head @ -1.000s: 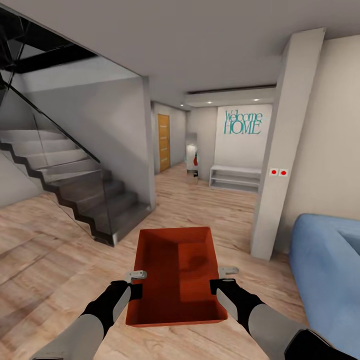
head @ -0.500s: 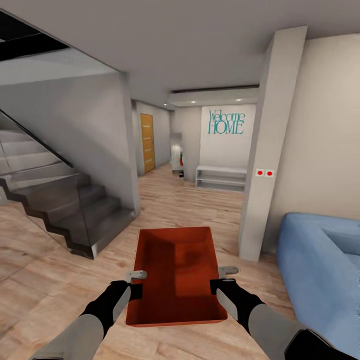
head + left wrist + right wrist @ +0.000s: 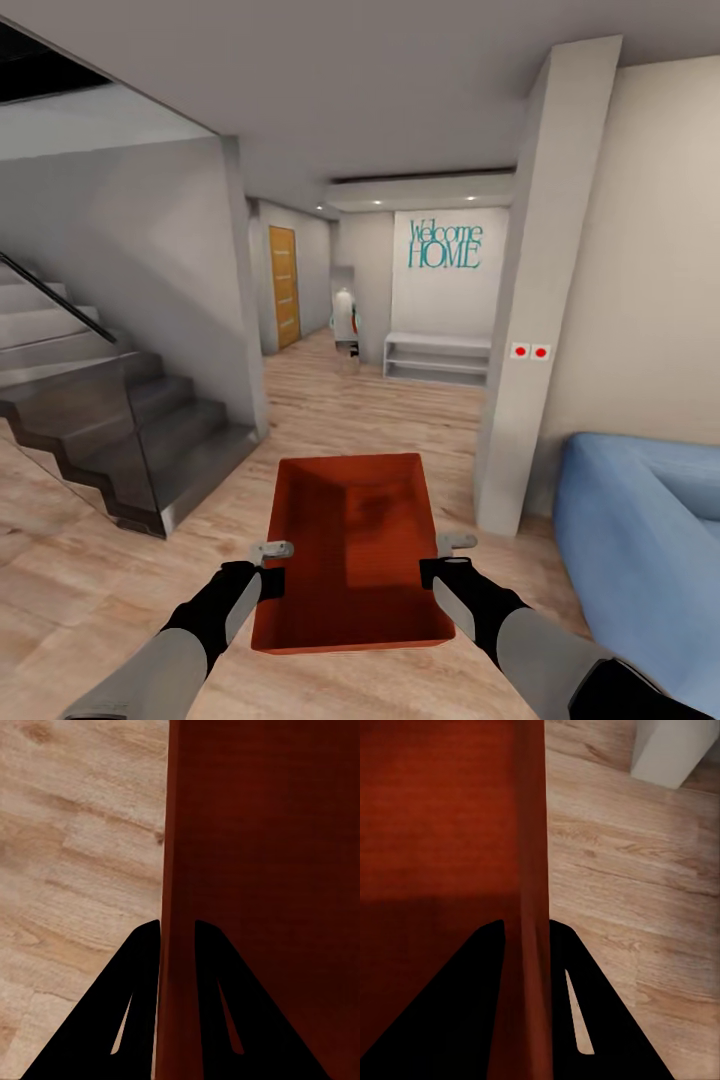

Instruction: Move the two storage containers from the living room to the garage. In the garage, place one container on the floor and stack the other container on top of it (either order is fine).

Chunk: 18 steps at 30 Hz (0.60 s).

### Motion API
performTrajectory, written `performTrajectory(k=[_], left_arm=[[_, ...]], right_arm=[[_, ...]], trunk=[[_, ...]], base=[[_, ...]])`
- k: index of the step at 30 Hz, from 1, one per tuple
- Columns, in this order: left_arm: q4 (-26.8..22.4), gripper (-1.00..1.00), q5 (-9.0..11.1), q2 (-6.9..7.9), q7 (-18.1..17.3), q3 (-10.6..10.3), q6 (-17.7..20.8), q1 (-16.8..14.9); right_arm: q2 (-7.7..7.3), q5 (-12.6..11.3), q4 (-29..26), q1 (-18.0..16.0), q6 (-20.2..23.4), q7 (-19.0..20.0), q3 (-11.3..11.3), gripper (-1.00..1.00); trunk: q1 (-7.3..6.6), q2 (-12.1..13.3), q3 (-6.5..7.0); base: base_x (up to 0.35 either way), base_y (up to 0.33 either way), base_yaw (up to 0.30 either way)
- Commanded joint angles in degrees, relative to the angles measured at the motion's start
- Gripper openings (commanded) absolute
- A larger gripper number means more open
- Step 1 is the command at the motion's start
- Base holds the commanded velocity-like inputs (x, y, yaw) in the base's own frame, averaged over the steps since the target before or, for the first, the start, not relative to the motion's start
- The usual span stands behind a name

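Observation:
One orange-red storage container (image 3: 350, 545) hangs in front of me above the living room's light wood planks, open top up and empty. My left gripper (image 3: 268, 583) is shut on its left wall; the left wrist view has that wall (image 3: 176, 870) pinched between the two black fingers (image 3: 139, 975). My right gripper (image 3: 436, 572) is shut on the right wall, which runs between its fingers (image 3: 480, 975) as a thin red edge (image 3: 531, 870).
A dark staircase with a glass balustrade (image 3: 110, 420) stands at the left. A white pillar (image 3: 530, 300) and a blue sofa (image 3: 640, 540) are close on the right. A hallway runs ahead past an orange door (image 3: 283, 287) to a white bench (image 3: 437, 358).
The whole view has shifted: the staircase slid left and the hallway, pillar and sofa drew nearer and more central. The container stays held between both grippers as before.

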Motion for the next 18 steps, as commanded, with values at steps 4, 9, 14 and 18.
performTrajectory(k=[4, 9, 14, 18], left_arm=[[0.0, -1.0, -1.1, 1.48, 1.6, -0.4, 0.5, 0.1], [0.0, -1.0, -1.1, 1.48, 1.6, -0.4, 0.5, 0.1], [0.0, -1.0, -1.1, 1.48, 1.6, -0.4, 0.5, 0.1], [0.0, -1.0, -1.1, 1.48, 1.6, -0.4, 0.5, 0.1]], right_arm=[[-0.04, -0.3, -0.3, -0.1, 0.2, -0.3, -0.6, -1.0], [-0.04, -0.3, -0.3, -0.1, 0.2, -0.3, -0.6, -1.0], [-0.04, -0.3, -0.3, -0.1, 0.2, -0.3, -0.6, -1.0], [-0.04, -0.3, -0.3, -0.1, 0.2, -0.3, -0.6, -1.0]], trunk=[[0.06, 0.0, -0.02], [0.06, 0.0, -0.02], [0.06, 0.0, -0.02], [0.06, 0.0, -0.02]], base=[[0.323, 0.0, 0.0], [0.323, 0.0, 0.0], [0.323, 0.0, 0.0], [0.323, 0.0, 0.0]])
